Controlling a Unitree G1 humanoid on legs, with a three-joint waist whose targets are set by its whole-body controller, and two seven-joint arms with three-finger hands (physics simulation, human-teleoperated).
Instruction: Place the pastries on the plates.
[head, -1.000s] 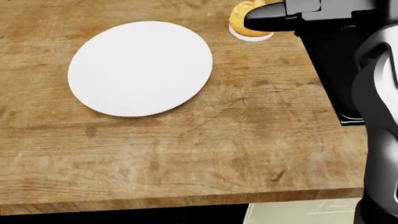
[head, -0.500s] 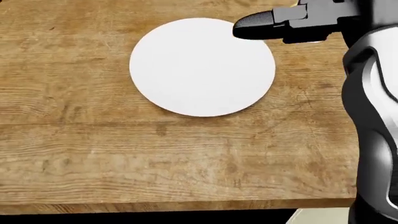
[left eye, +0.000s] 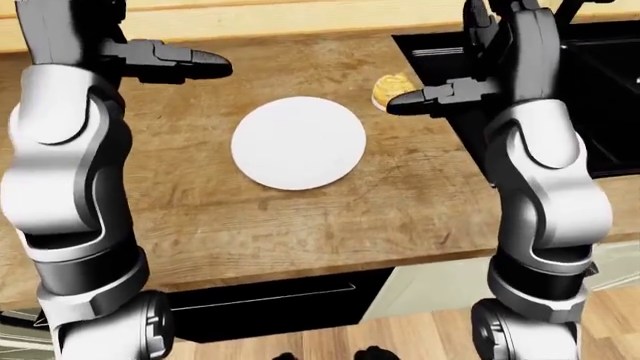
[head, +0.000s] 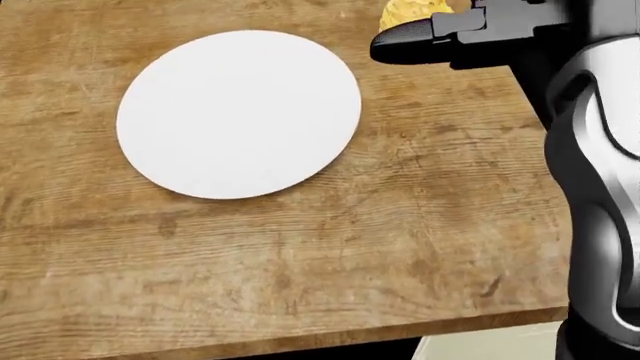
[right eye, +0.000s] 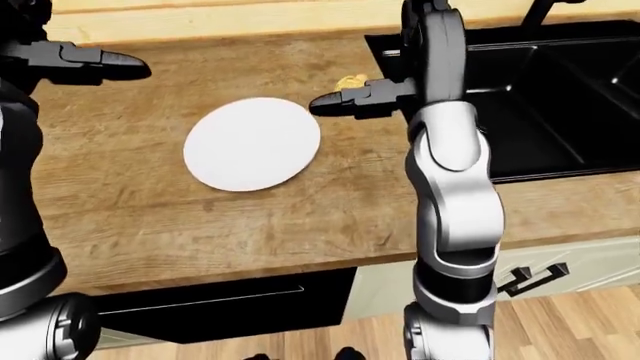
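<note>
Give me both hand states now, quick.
Left hand: open, holding nothing, raised over the wooden counter.
Right hand: open, empty, beside the yellow pastry.

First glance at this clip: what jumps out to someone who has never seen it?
The bare white plate stands out at the middle of the wooden counter in the left-eye view. Up and to its right, the yellow pastry sits beside the black sink, partly hidden by the right hand. The left hand hovers at upper left, holding nothing.
</note>
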